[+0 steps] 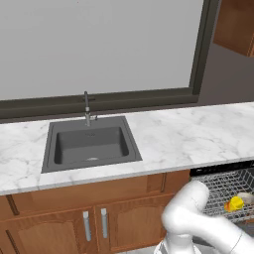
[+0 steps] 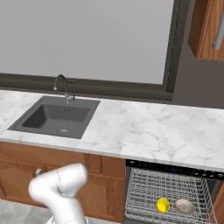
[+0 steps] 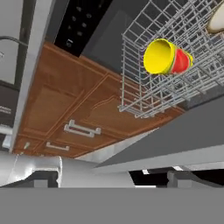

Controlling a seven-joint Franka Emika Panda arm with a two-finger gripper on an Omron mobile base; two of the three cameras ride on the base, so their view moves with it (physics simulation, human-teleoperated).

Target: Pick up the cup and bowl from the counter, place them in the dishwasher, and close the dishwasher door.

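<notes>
The yellow cup (image 3: 164,57) lies on its side in the dishwasher's wire rack (image 3: 144,87), its mouth facing the hand camera. It is also on the rack in both base views (image 1: 235,203) (image 2: 163,205). The beige bowl (image 2: 184,205) (image 1: 246,198) sits just right of the cup on the same rack; its rim is at the top right edge (image 3: 216,19). The dishwasher door (image 3: 175,140) hangs open as a flat grey slab right in front of my gripper (image 3: 118,178). My gripper is low, out in front of the rack, open and holding nothing.
The marble counter (image 2: 153,131) carries the dark sink (image 2: 57,116) and its faucet (image 2: 63,87). Brown cabinet doors with bar handles (image 3: 81,128) stand left of the dishwasher. Its black control strip (image 2: 175,168) runs under the counter edge. My white arm (image 1: 198,213) bends low in front.
</notes>
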